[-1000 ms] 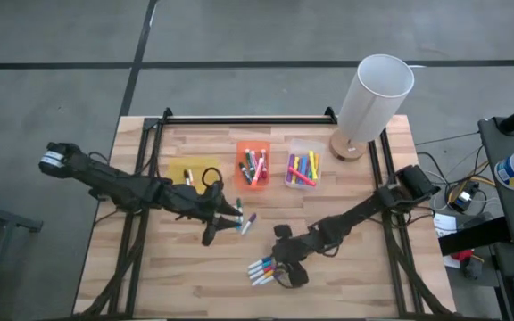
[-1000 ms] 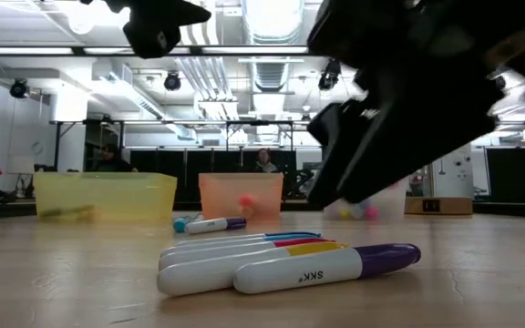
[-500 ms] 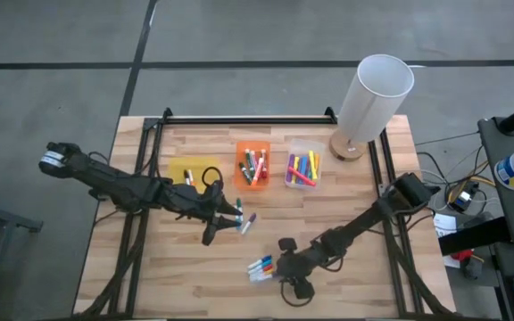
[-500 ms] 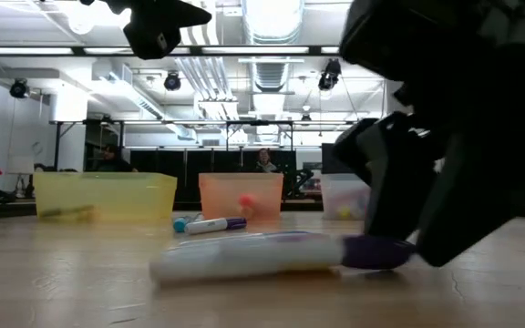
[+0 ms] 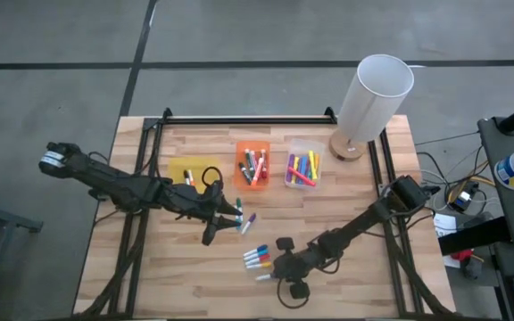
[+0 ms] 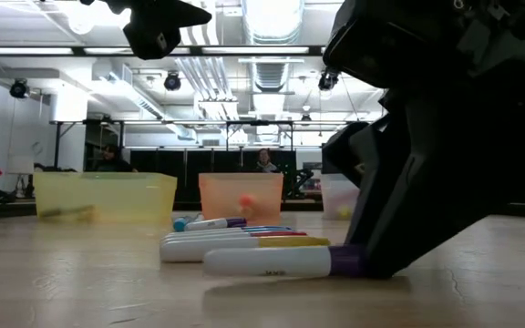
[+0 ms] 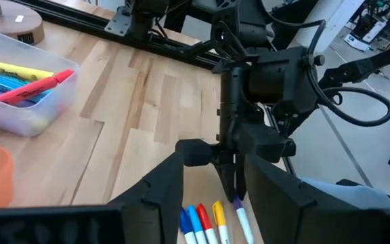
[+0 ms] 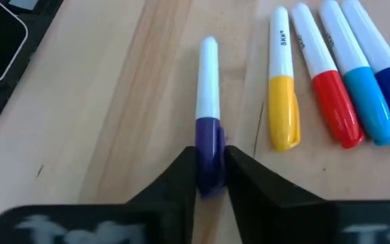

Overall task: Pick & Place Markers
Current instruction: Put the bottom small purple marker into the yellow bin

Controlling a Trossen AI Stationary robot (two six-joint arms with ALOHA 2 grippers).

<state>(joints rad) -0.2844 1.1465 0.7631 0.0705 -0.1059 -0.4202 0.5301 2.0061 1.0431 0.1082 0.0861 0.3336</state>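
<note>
Desk (image 5: 194, 267) status, everything placed relative to the orange bin (image 5: 252, 166): most markers look already sorted. The orange bin holds a mixed batch, the clear bin (image 5: 302, 169) just beside it holds a bunch of yellow, pink and purple ones, and the yellow bin (image 5: 193, 172) on its other side shows only one or two.

Judged left to do: eight loose markers on the desk. A row of four (yellow, red and two blues) (image 8: 327, 88) lies well in front of the orange bin, toward the desk's near edge. Three more, a green-capped, a teal-capped (image 5: 237, 208) and a purple-capped one (image 5: 249, 220), lie nearer the orange bin, just beside the left hand.

Current pick: right hand (image 8: 210, 169) is down at the row, fingers pinching the cap of the purple-capped marker (image 8: 208, 118), which lies flat on the desk next to the yellow one, white barrel pointing away from the hand. Not lifted yet; the low view shows it resting on the wood.

Left hand (image 5: 230, 218) hovers between the orange bin and the row, fingers spread, holding nothing.

My read: roughly three quarters done, one pick in progress, seven to go after it.
</note>
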